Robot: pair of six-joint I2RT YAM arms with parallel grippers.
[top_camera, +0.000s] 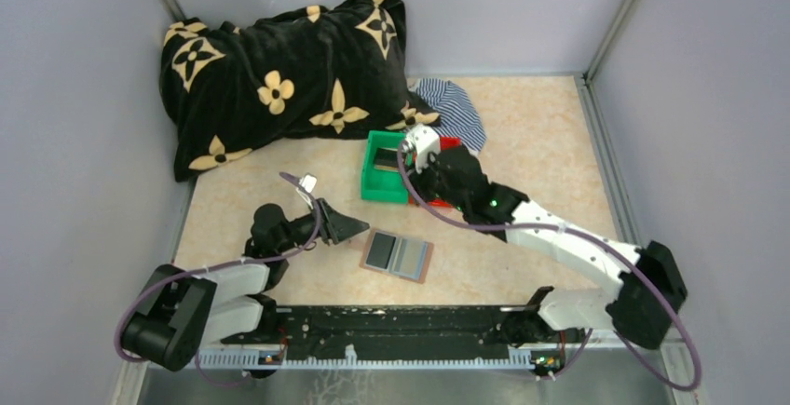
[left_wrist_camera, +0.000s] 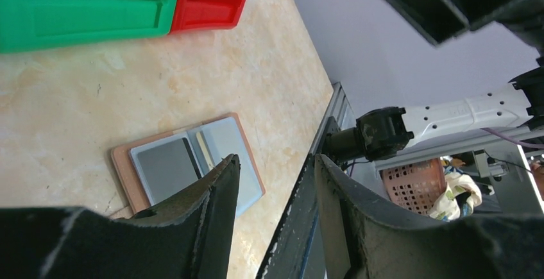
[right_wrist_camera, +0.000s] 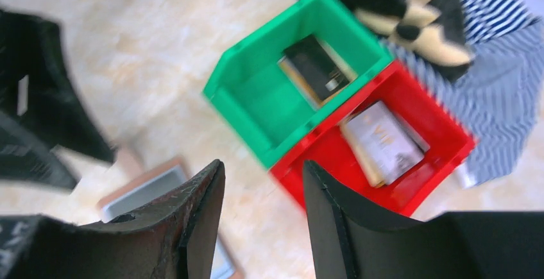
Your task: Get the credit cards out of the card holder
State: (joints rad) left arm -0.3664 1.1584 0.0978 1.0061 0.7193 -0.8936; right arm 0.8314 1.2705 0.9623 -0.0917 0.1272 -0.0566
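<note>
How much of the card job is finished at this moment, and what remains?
Done: a dark card lies in the green bin, and a silvery card in the red bin. In hand: nothing; the left fingers and right fingers are open and empty. Left: the open card holder seems to hold a grey card.

Red bin [top_camera: 451, 143]: mostly hidden under the right arm [top_camera: 559, 237].
Card holder [right_wrist_camera: 147, 186]: blurred, partly behind the right gripper [right_wrist_camera: 263, 167].
Green bin [left_wrist_camera: 83, 9]: cut off at the top edge.
Cards [right_wrist_camera: 382, 141]: print too blurred to read.
</note>
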